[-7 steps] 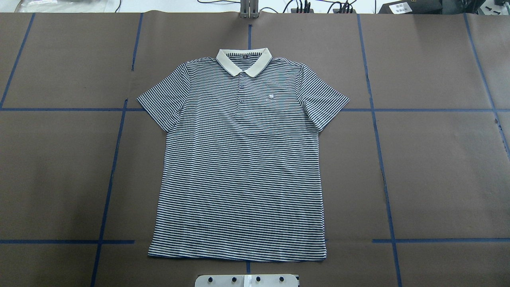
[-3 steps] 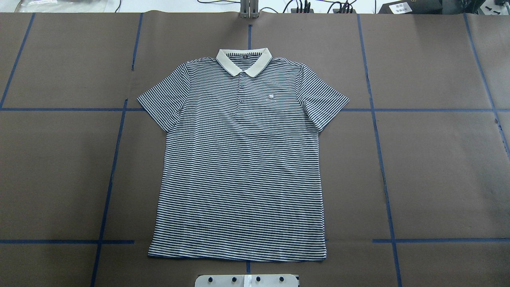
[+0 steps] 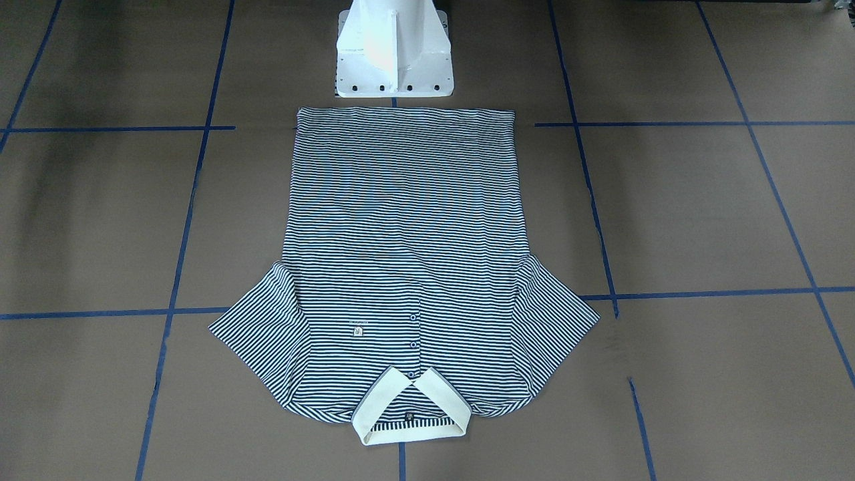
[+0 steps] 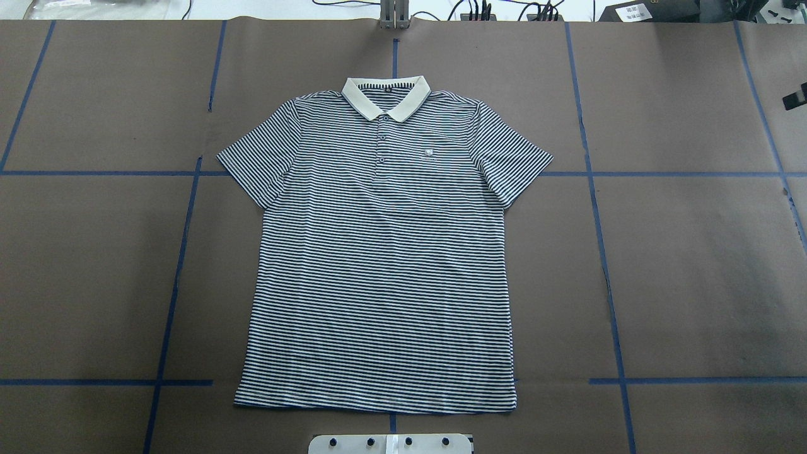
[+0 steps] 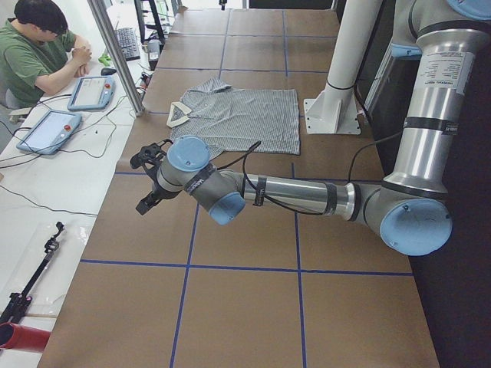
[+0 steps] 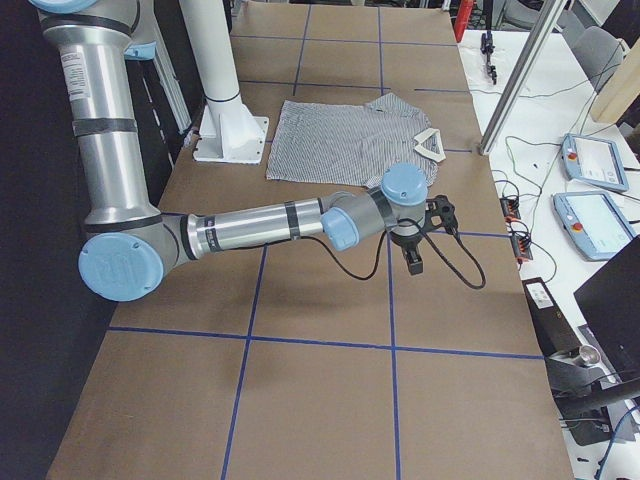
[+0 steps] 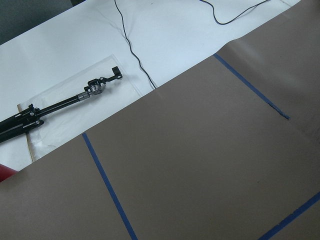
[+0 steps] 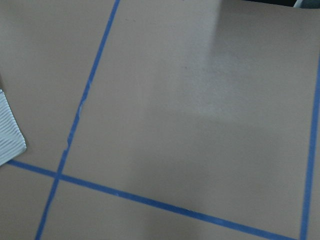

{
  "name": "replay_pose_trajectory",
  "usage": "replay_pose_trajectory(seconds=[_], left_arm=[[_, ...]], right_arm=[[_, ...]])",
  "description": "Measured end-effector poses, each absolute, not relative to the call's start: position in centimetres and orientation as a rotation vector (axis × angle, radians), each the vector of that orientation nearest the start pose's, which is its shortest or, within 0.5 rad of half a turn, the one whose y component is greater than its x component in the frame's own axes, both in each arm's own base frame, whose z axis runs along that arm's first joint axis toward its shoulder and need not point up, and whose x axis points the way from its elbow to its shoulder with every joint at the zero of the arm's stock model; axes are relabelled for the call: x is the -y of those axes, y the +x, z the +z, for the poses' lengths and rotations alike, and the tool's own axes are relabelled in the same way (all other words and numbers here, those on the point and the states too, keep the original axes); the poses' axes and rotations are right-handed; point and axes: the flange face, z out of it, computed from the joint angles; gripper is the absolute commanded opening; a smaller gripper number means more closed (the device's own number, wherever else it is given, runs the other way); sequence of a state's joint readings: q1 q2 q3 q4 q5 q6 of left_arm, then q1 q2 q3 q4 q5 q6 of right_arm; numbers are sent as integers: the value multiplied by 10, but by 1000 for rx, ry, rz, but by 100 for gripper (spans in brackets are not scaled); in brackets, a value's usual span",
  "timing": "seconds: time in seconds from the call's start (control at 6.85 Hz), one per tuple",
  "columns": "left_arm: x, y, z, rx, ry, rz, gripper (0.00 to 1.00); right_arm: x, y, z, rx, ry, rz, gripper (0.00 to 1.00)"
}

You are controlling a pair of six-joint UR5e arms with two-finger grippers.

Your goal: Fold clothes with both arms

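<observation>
While the striped polo shirt (image 4: 384, 265) lies flat, my left gripper (image 5: 144, 184) and right gripper (image 6: 430, 238) hover off its sides; whether clenched, I cannot tell.

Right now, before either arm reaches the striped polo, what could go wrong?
1. The polo shirt lies flat on the brown paper cover, so a claw pinching its edge might catch one layer only, or the paper.
2. A slack black cable hangs under the right arm near the paper; sweeping in, it could drag the sleeve on that side.
3. The left claw and right claw sit off opposite sides; uneven arrival could skew the shirt.
</observation>
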State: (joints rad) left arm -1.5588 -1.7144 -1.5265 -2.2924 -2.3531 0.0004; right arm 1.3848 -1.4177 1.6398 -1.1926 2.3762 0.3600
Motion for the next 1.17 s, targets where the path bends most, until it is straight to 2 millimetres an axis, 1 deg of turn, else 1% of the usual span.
replay_pose_trajectory(seconds=[0.15,0.44,0.58,0.73,0.88,1.02,1.17], left_arm=[[572,-55,518,-742,777,335,100],[572,-54,518,-743,780,337,100],[572,-54,517,-743,783,338,100],[572,-54,517,-742,784,338,100],[572,-54,518,-742,784,338,100],[572,-54,518,-741,784,337,100],[572,-54,518,-741,784,337,100]], right_arm=[[579,-95,473,907,352,0,93],[594,-220,420,917,371,171,77],[595,-278,399,919,373,236,73],[590,-322,387,917,374,276,71],[585,-349,388,903,374,289,70],[582,-367,395,880,374,292,69],[580,-381,402,861,374,291,68]])
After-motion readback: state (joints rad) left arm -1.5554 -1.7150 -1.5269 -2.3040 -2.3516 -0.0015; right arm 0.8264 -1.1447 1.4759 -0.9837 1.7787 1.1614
